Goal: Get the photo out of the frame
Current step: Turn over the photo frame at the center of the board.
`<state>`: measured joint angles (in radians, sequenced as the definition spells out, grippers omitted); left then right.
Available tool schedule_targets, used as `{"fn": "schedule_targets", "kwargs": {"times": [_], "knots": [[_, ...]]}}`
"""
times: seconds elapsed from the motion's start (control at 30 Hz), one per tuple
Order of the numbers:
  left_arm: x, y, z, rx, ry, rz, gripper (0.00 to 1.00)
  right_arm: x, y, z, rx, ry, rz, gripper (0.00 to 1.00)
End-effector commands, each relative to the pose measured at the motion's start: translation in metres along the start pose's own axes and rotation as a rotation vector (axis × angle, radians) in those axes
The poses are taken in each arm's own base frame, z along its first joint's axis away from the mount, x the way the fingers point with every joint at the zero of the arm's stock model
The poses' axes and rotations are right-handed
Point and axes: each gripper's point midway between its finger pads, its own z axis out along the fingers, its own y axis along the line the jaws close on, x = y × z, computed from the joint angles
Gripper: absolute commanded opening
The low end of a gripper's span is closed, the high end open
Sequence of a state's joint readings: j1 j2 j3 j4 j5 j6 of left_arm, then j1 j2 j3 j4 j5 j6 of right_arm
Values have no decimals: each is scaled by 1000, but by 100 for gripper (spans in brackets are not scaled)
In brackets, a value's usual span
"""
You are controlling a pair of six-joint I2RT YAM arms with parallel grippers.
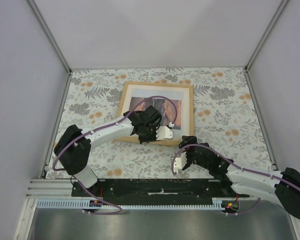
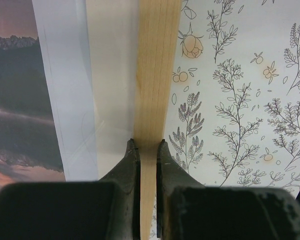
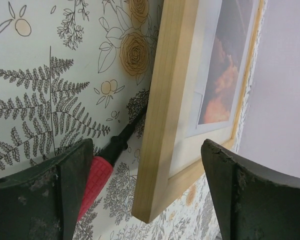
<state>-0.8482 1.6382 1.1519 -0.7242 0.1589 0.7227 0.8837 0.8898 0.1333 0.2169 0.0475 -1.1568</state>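
Top external view: flowered table (image 1: 230, 105) carries the frame (image 1: 191, 115) at centre, face up and slightly askew.

Frame: thin light-wood rails. Judged stiff but light, and likely to slide on the cloth unless pinned.

Cream mat (image 2: 112, 75) sits just inside the rail. The photo (image 1: 165, 107) lies within it, in the frame and not yet out.

Photo: judged thin paper, limp, easily creased or smudged. Best taken by its white margin or a corner, not the print, and only once the back is opened. A faint sheen in the left wrist view hints at glazing; unconfirmed.

Left gripper (image 2: 148, 145): nearly closed, pinching the frame's near rail.

Right gripper (image 3: 147, 165): spread wide, holding nothing, facing the frame's near right corner, which appears raised off the cloth.

Red-handled tool (image 3: 97, 180): lies with its dark shaft running under that edge.
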Motion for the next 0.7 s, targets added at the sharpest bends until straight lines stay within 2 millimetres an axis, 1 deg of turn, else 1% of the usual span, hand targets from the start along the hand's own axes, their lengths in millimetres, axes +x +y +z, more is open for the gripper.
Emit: {"fn": "schedule_targets", "kwargs": {"times": [0.0,0.07,0.13,0.27,0.4,0.57,0.63,0.67], "knots": [[-29,19,-32,-91,-107,-17,2,-7,-24,2,133,-6,-50,95],[-29,19,-33,-95,-111,-16,2,-6,-24,3,141,2,-60,93],[-28,18,-33,-91,-111,-16,2,-5,-22,4,135,8,-62,88],[-28,18,-35,-95,-115,-14,2,-2,-20,5,135,18,-61,74],[-29,16,-39,-98,-125,-9,2,-3,-26,5,167,23,-53,59],[-31,17,-44,-107,-139,-9,2,-2,-32,5,194,32,-48,32],[-30,15,-45,-106,-142,-5,2,-3,-33,5,201,33,-44,16],[-30,15,-45,-107,-143,-6,2,-3,-34,5,205,37,-40,10]]}}
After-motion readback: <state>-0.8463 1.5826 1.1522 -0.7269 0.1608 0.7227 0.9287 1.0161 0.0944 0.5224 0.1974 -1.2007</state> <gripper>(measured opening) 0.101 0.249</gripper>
